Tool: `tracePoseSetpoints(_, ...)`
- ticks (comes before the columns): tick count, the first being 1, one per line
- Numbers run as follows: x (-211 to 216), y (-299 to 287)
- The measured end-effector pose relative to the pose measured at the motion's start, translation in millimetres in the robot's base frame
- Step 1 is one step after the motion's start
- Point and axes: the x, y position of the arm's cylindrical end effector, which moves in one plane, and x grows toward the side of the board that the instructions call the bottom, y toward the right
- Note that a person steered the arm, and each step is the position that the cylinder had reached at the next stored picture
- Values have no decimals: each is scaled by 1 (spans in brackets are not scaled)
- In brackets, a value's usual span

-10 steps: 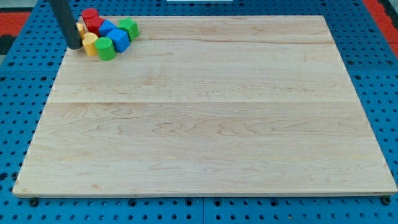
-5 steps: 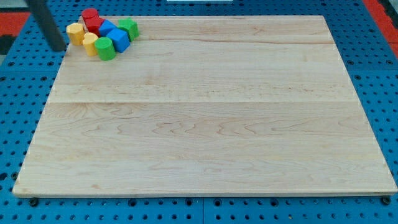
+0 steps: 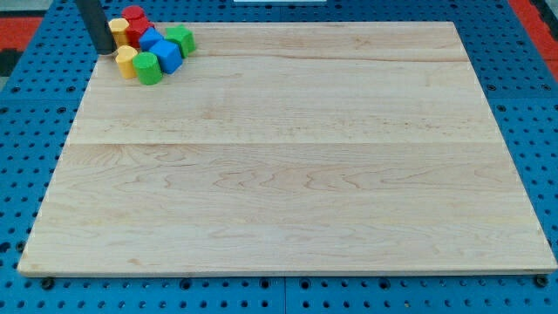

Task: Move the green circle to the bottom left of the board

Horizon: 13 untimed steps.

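Plainly, the green circle (image 3: 148,68) sits in the cluster of blocks at the top left corner of the bench (image 3: 288,174), on the cluster's bottom side, facing the open wood. Just to its left lies a yellow block (image 3: 126,61), above and to its right a blue block (image 3: 166,55), and further up a second blue block (image 3: 149,39), a red block (image 3: 133,23), another yellow block (image 3: 119,29) and a green block (image 3: 180,40) whose shape is hard to make out.

It looks like a small, stiff, light piece that should slide easily on the smooth wood. Being round, it would likely roll off a glancing push, so I judge that the contact should come square on its top right flank, driving it toward the bottom left corner. That flank is crowded by the blue block, which may get dragged along.

There are no fingers on this arm, only a rod, so nothing is held. My tip (image 3: 105,51) rests at the cluster's left edge, just beside the upper yellow block, touching or nearly so. The green circle lies to the right of and slightly below my tip, near but apart, with the lower yellow block between them
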Motion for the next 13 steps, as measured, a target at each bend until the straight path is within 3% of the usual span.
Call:
tracePoseSetpoints(1,19,25)
tracePoseSetpoints(2,66,110)
tracePoseSetpoints(3,94,130)
tracePoseSetpoints(6,94,94)
tracePoseSetpoints(8,84,99)
tracePoseSetpoints(10,70,199)
tracePoseSetpoints(13,94,243)
